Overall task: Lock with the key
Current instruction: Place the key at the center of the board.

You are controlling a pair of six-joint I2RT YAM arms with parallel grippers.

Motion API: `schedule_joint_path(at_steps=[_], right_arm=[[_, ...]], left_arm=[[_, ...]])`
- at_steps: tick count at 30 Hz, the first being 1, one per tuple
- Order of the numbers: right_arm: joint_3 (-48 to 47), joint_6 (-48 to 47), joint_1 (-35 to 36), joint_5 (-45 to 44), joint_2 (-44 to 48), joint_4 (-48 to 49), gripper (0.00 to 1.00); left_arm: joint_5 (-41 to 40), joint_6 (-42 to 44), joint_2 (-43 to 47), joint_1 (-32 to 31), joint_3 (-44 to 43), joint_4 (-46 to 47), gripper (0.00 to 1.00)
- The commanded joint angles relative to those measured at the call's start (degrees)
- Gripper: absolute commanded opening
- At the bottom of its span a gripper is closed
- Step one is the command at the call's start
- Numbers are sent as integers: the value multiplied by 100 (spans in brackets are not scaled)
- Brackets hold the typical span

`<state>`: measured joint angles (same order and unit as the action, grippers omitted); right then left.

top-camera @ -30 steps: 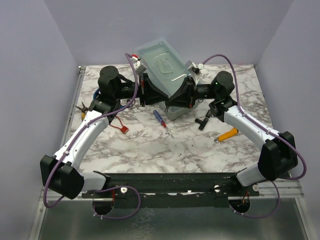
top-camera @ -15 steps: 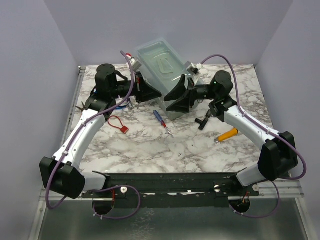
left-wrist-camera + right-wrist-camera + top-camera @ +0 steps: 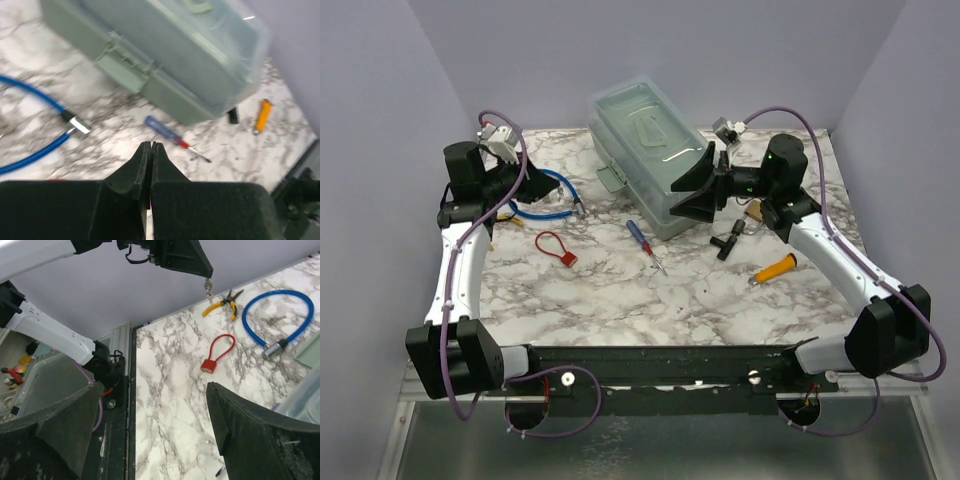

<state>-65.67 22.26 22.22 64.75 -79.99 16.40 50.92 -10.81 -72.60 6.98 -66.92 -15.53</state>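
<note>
- The left claw (image 3: 151, 147) is pressed shut, its two fingers meeting along a thin seam in its own wrist view.
- Seen from the right wrist, a small silvery key (image 3: 208, 288) hangs from the tip of that claw, so it is clamped on the key.
- The left claw hangs above the far left of the table (image 3: 620, 300), over the yellow-handled pliers (image 3: 225, 302) and the blue cable loop (image 3: 550, 195).
- The right claw (image 3: 678, 200) stands wide apart with nothing between its fingers, and it sits just beside the near right corner of the clear plastic box (image 3: 645, 135).
- The lock (image 3: 754, 212) lies on the table on the right side, tucked against the right arm's wrist and near the box. It is small from here and partly hidden, so I cannot tell how its shackle sits.
- Key and lock are well apart, with the box between them.
- A blue-handled screwdriver (image 3: 640, 237) lies in front of the box with its tip towards the arm bases.
- A red padlock with a red loop (image 3: 555, 247) sits to the left of the screwdriver.
- An orange-yellow handle (image 3: 775, 269) lies near the right forearm, and a small black piece (image 3: 727, 243) lies between it and the box.
</note>
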Motion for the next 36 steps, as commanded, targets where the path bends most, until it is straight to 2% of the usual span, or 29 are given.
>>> schedule_joint_path(at_steps=[1, 5, 9, 17, 36], right_arm=[[-17, -424, -311, -216, 381, -869, 94], [144, -558, -576, -337, 629, -1097, 94], [135, -1183, -599, -607, 799, -1568, 94], [241, -1586, -598, -757, 947, -1844, 94], [333, -1816, -601, -874, 1021, -2065, 94]], left_arm=[[-1226, 1364, -101, 202, 373, -781, 0], [-1611, 1827, -275, 207, 689, -881, 0], [-1975, 1910, -474, 210, 920, -862, 0], [-2373, 2070, -815, 210, 1314, -744, 0], [-2672, 1921, -1791, 207, 1467, -16, 0]])
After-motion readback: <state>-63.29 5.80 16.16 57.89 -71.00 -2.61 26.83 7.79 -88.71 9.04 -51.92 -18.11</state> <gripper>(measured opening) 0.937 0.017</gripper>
